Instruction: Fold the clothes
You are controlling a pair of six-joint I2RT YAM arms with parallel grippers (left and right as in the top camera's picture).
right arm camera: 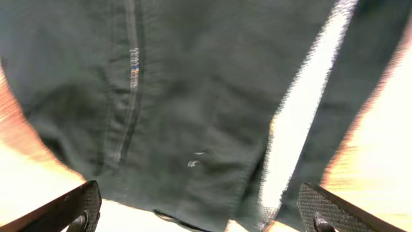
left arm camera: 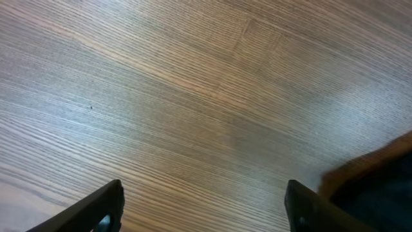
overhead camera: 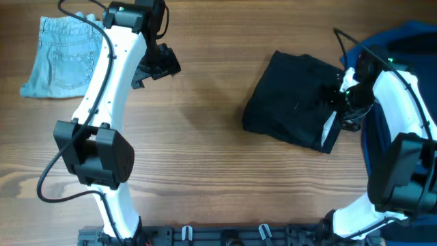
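Observation:
A folded black garment [overhead camera: 293, 102] lies on the wooden table at the centre right; it fills the right wrist view [right arm camera: 193, 96], with a white strip [right arm camera: 296, 122] showing at its edge. My right gripper [overhead camera: 339, 102] hovers over its right edge, open and empty [right arm camera: 199, 212]. Folded light-blue denim shorts [overhead camera: 61, 58] lie at the far left. My left gripper [overhead camera: 157, 65] is open and empty over bare wood [left arm camera: 203, 206], between the shorts and the black garment.
A blue cloth pile [overhead camera: 403, 61] sits at the right edge, partly under the right arm. A dark blurred shape [left arm camera: 380, 180] shows at the right of the left wrist view. The arm bases stand at the front edge.

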